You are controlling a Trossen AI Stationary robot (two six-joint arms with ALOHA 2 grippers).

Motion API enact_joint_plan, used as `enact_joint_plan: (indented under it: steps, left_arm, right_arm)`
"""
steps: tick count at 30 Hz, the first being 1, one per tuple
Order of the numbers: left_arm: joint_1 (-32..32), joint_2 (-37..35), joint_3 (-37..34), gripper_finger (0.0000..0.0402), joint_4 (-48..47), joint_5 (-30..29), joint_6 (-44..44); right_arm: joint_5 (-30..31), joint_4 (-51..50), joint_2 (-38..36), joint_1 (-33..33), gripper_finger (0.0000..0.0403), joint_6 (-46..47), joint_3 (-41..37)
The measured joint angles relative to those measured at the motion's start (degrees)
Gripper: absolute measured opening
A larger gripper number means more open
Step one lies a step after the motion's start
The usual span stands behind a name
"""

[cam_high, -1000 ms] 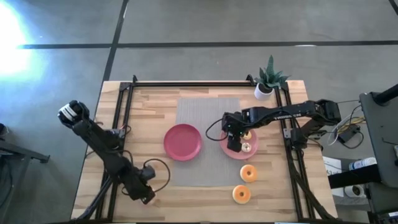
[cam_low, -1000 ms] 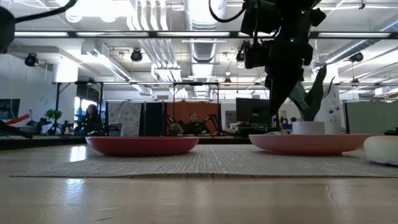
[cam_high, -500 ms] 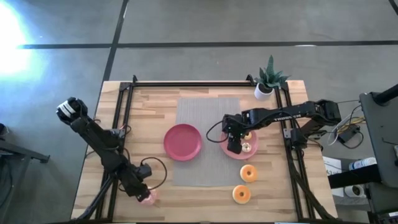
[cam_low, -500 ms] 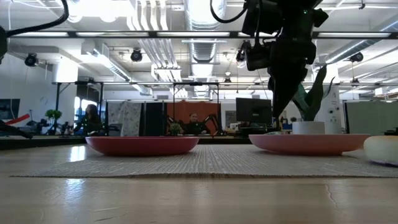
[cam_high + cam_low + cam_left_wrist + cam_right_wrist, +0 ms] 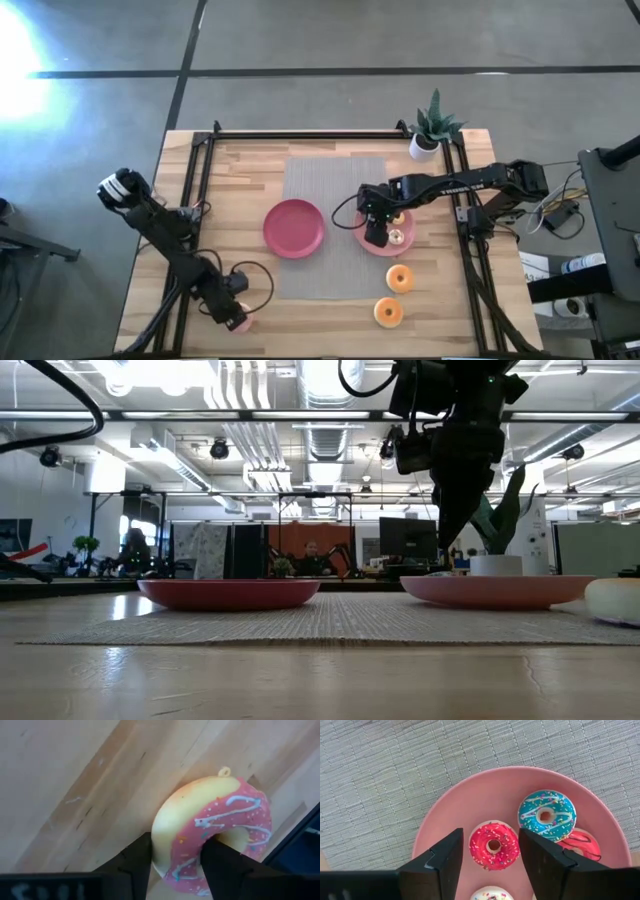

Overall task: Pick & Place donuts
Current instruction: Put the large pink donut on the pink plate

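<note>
Where overhead blurs, left gripper (image 5: 172,857) jaws grasping pink donut (image 5: 215,835), right gripper (image 5: 490,852) jaws released.

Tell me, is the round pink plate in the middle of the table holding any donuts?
No: in the high view the left-hand round pink plate is bare, while the donuts sit elsewhere.

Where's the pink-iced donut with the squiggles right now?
In the high view, the pink-iced donut sits at the table's front-left corner, between the left gripper's fingers, far from both plates.

Red donut (image 5: 494,845) between open jaws; perhaps 5 donuts (image 5: 547,815) plated.
</note>
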Motion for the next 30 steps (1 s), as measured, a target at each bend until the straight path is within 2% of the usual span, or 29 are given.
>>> enact_joint_plan:
  steps: [3,7,8,14,17,18,20,24,27,30]
  left_arm:
    - [0.1,0.7,0.0,0.0098,-0.3,-0.9,-0.7]
    - [0.4,-0.6,0.5,0.0019,-0.3,-3.0,-0.9]
    - [0.6,-1.3,0.6,0.0012,0.0,-4.6,-1.0]
    - [7.0,-9.9,3.0,0.0003,-4.4,-22.8,1.7]
    - [15.6,-13.3,4.4,0.0002,-9.3,-30.3,9.1]
    - [19.4,-14.0,4.7,0.0002,-10.1,-31.0,12.7]
    - [27.8,-14.5,5.0,0.0002,-9.9,-28.6,21.5]
    - [43.3,-12.0,5.7,0.0001,-10.4,-19.3,37.0]
    - [50.8,-9.3,5.7,0.0003,-12.4,-11.1,41.9]
    - [54.1,-7.1,5.7,0.0024,-12.8,-6.9,42.6]
  right_arm:
    - [0.1,0.0,0.0,0.0,0.0183,0.3,0.0]
    - [0.1,0.1,-0.2,0.4,0.0183,-0.6,0.0]
    - [0.1,0.1,-0.5,0.6,0.0183,-1.0,0.0]
    - [1.8,1.1,-4.1,1.6,0.0182,-2.4,1.7]
    - [3.4,1.9,-6.2,1.7,0.0182,-1.9,2.1]
    - [4.0,1.9,-6.8,1.8,0.0182,-1.5,2.2]
    - [4.2,1.5,-7.8,1.8,0.0182,-0.7,2.3]
    - [4.2,0.4,-9.2,2.9,0.0182,2.1,2.1]
    - [4.2,-1.2,-10.3,5.0,0.0182,4.4,1.6]
    - [4.3,-1.5,-10.9,7.4,0.0182,6.9,0.6]
